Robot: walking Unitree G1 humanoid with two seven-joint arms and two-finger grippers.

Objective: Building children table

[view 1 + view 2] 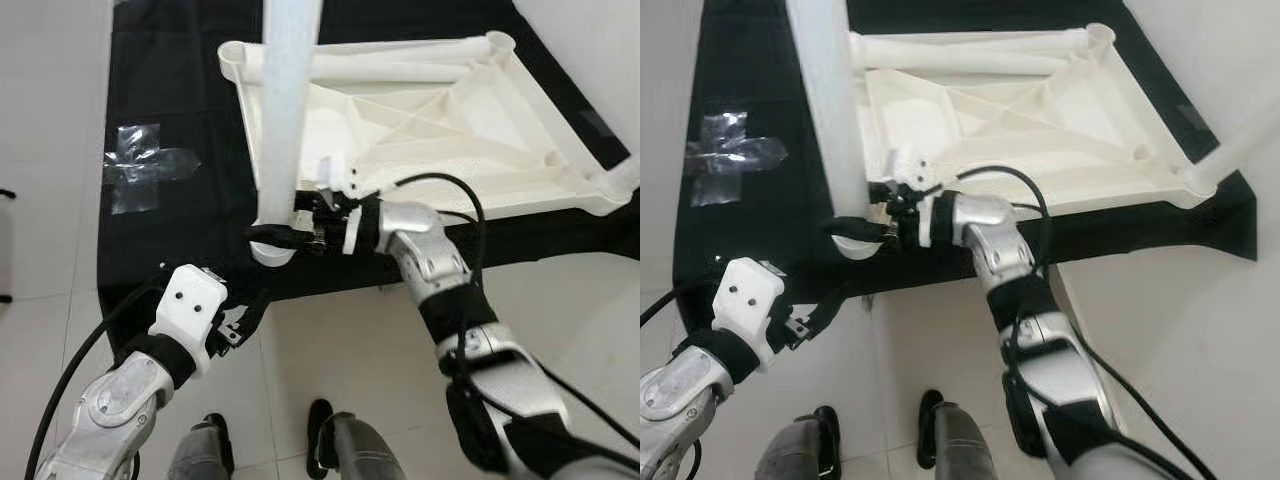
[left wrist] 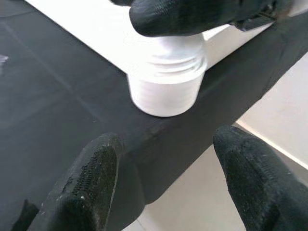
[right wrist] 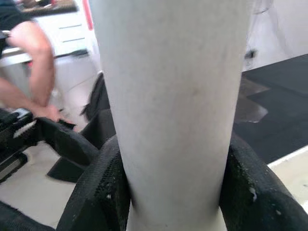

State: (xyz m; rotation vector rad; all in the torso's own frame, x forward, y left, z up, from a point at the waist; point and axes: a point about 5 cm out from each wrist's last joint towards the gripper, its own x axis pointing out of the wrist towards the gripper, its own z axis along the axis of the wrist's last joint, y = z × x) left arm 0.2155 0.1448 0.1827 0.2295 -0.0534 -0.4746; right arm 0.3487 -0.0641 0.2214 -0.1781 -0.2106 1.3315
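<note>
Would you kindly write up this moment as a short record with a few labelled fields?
Surface: black mat on a pale tiled floor
Workpiece: white tabletop, upside down, ribbed underside showing
Upright leg: stands in the near corner socket
Loose legs: lying along the far edge inside the tabletop
Right gripper: fingers closed around the upright leg near its base
Left gripper: open, near the mat's edge, facing the socket
Other: clear tape patch on the mat
</note>
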